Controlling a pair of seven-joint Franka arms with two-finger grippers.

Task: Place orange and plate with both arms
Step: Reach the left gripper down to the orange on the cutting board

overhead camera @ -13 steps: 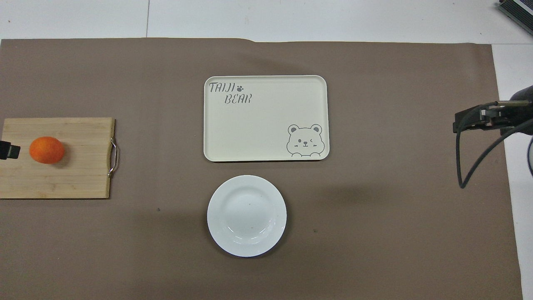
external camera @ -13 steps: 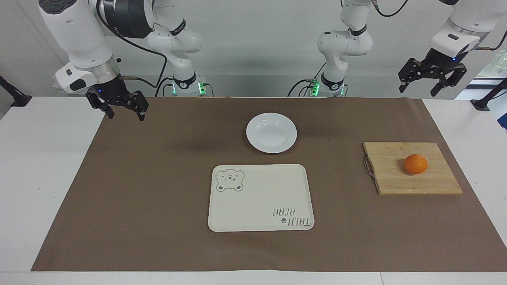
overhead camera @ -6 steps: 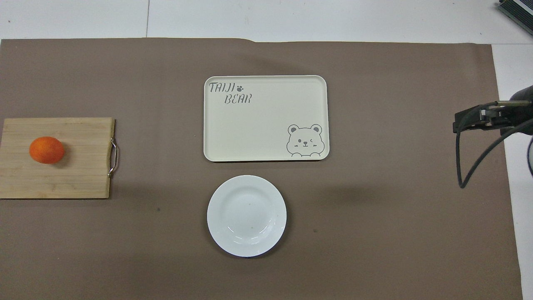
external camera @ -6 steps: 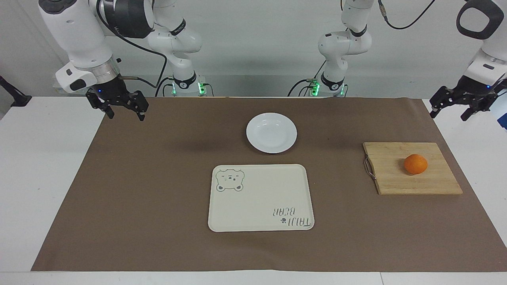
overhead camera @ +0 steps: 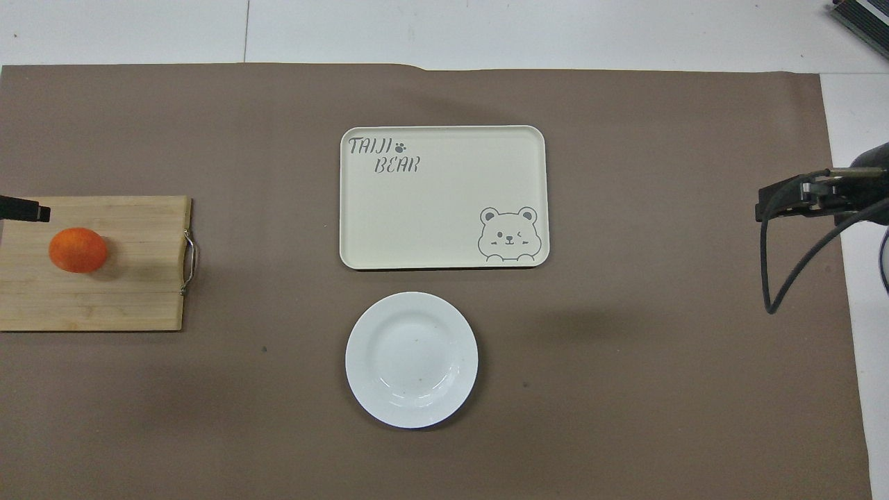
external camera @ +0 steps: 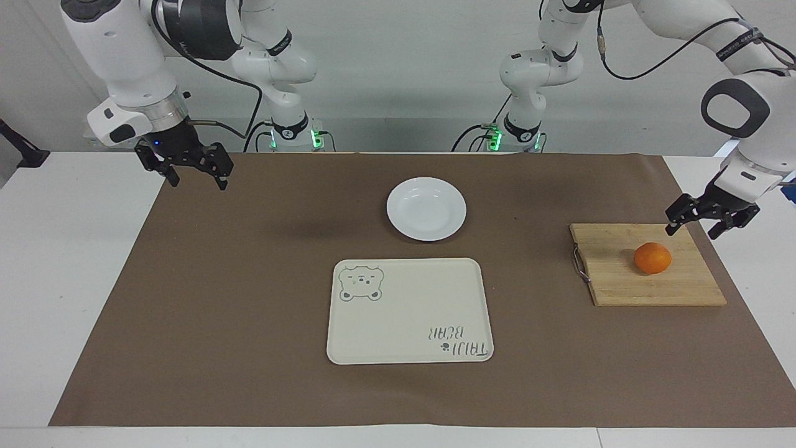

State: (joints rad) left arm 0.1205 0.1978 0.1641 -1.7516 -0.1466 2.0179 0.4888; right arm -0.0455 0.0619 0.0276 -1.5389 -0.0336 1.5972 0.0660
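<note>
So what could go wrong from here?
1. The orange is round and lies loose on the cutting board; the open left gripper, over the board's corner, might nudge it into a roll.
2. The plate is shallow and glossy, so the open right gripper, over the mat's corner, may slip on its rim.

One item carries readable print: the cream rectangular tray (overhead camera: 444, 196), at mid-table. Grey lettering in two lines, "TAIJI" followed by a small paw-print mark, then "BEAR" beneath it, sits in one corner. A grey winking bear-face drawing fills the diagonally opposed corner. In the facing view the same lettering appears upside down. No other legible text, brand, number or sign shows anywhere.
</note>
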